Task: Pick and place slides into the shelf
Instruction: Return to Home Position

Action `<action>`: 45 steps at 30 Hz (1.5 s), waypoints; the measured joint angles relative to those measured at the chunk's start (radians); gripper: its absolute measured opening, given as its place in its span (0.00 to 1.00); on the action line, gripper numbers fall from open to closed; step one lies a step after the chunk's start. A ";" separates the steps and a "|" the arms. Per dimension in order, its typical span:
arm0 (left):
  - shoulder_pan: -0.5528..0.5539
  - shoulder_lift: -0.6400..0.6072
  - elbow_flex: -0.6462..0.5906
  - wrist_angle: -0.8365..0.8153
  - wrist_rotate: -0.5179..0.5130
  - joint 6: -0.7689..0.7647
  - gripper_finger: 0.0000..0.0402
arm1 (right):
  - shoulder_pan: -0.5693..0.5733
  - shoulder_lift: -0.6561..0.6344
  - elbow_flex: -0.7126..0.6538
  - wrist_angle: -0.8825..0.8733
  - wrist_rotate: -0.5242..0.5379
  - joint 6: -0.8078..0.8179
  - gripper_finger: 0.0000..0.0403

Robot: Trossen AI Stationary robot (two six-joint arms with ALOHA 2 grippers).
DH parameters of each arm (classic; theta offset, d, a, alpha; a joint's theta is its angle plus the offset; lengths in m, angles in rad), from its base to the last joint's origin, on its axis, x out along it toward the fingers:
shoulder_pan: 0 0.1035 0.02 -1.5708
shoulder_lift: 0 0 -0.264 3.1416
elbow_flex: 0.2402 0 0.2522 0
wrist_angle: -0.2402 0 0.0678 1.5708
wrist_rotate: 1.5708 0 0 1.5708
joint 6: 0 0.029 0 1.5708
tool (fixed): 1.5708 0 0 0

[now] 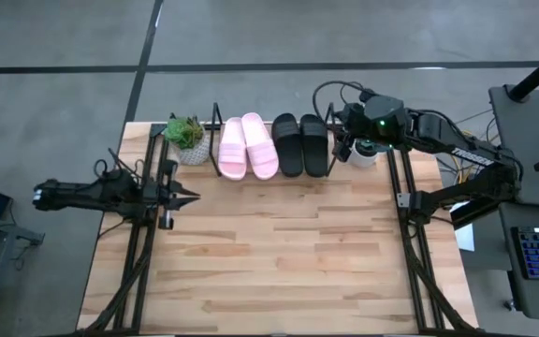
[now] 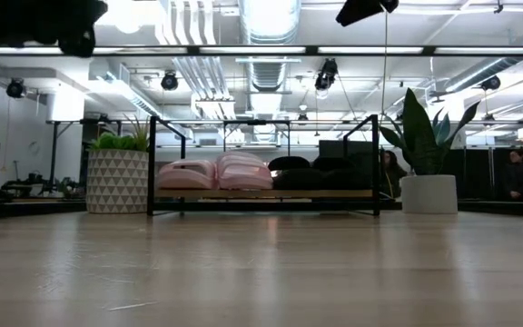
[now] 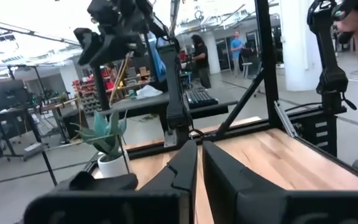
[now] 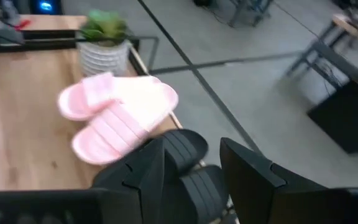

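Two pale pink slides (image 1: 248, 147) and two black slides (image 1: 300, 145) lie side by side on the shelf (image 1: 215, 117), a black wire rack at the table's far edge. In the low view the pink pair (image 2: 216, 173) and the black pair (image 2: 311, 173) rest on the shelf's wooden base (image 2: 261, 193). My right gripper (image 1: 343, 142) hangs open high above the shelf's right end, with the black slides (image 4: 188, 146) below its fingers. My left gripper (image 1: 193, 197) is shut and empty, over the table's left side.
A potted plant in a patterned pot (image 1: 187, 139) stands at the shelf's left end, and a white pot (image 1: 365, 153) with tall leaves (image 2: 429, 136) at its right end. Black frame rails (image 1: 143, 253) run along both table sides. Bare wood (image 1: 279, 253) stretches from the shelf to the near edge.
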 joint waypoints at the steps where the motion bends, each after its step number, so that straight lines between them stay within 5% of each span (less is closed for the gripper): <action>1: 0.000 -0.026 -0.025 0.004 0.000 0.000 0.03 | 0.012 -0.003 -0.005 0.012 0.000 -0.010 0.36; 8: -0.001 -0.214 -0.188 0.010 0.008 -0.007 0.03 | 0.134 -0.097 -0.091 0.142 0.000 -0.069 0.34; 13: -0.001 -0.182 -0.214 0.039 0.007 -0.020 0.03 | 0.259 -0.236 -0.233 0.269 0.005 -0.105 0.31; 25: -0.001 -0.204 -0.219 0.038 -0.004 -0.023 0.03 | 0.544 -0.535 -0.896 0.721 0.004 0.033 0.30; 34: -0.001 -0.194 -0.224 0.039 -0.007 -0.021 0.03 | 0.422 -0.418 -1.265 1.370 -0.045 -0.122 0.23; 40: -0.001 -0.193 -0.226 0.027 -0.035 0.009 0.03 | 0.233 -0.427 -1.255 1.354 -0.085 -0.229 0.05; 45: -0.001 -0.199 -0.226 -0.022 -0.052 0.002 0.03 | 0.152 -0.554 -1.193 1.131 -0.122 -0.231 0.02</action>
